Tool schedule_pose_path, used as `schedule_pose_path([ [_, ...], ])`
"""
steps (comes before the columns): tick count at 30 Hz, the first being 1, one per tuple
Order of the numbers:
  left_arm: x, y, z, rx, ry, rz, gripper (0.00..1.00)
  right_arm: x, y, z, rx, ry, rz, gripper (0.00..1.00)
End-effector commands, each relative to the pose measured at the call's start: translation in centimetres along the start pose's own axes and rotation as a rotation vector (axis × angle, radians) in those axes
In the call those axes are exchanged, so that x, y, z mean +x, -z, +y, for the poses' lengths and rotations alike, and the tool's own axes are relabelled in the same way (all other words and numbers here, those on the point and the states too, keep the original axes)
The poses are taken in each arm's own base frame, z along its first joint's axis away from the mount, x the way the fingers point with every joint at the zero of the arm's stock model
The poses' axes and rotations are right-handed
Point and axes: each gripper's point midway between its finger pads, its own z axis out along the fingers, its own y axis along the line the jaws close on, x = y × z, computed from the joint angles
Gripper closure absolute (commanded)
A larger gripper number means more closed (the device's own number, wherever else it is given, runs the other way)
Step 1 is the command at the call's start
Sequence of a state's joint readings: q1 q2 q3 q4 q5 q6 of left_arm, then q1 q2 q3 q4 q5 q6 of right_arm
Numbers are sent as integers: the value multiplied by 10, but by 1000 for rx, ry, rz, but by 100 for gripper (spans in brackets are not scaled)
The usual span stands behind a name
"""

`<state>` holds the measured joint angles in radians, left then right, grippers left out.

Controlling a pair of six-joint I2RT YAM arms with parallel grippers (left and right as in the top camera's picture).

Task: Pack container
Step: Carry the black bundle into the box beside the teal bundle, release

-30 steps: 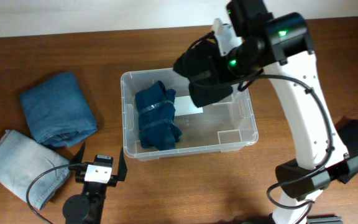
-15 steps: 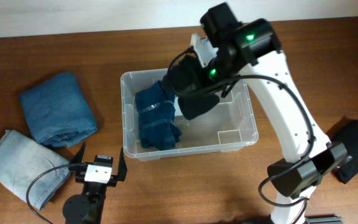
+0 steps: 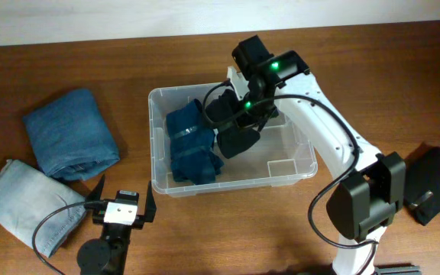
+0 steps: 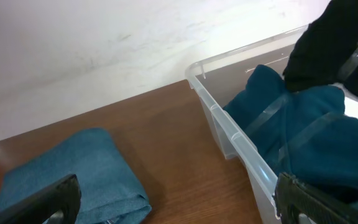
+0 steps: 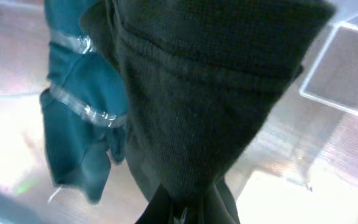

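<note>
While R hand grips black cloth over container, teal garment alongside, L hand open nr jeans

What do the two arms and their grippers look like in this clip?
Right arm: white tube-like links, black joint housings with green lights, and a thin black wire alongside. Left gripper: two black fingers on a white block, with a black cable looping off.

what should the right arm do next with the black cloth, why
Probably lower it slightly before releasing: the right gripper is shut on the black knitted cloth, which hangs over the bare floor of the clear rectangular plastic bin, beside the folded teal garment.
</note>
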<state>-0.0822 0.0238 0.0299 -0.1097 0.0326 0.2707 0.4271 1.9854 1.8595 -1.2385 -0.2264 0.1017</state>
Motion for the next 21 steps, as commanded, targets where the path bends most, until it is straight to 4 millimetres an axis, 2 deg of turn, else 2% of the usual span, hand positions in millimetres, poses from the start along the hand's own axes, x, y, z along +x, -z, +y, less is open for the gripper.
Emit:
schedule_pose_path([
  [1,1,0,-1,0,-19,-1,1,0,-12,-8,36,-9,-2,96],
  [12,1,0,-1,0,-19,-1,1,-16,-19,-13,57,-33,-76,96],
  [21,2,0,-1,1,-19,-1,1,-14,-22,-16,70,-94,-73,96],
])
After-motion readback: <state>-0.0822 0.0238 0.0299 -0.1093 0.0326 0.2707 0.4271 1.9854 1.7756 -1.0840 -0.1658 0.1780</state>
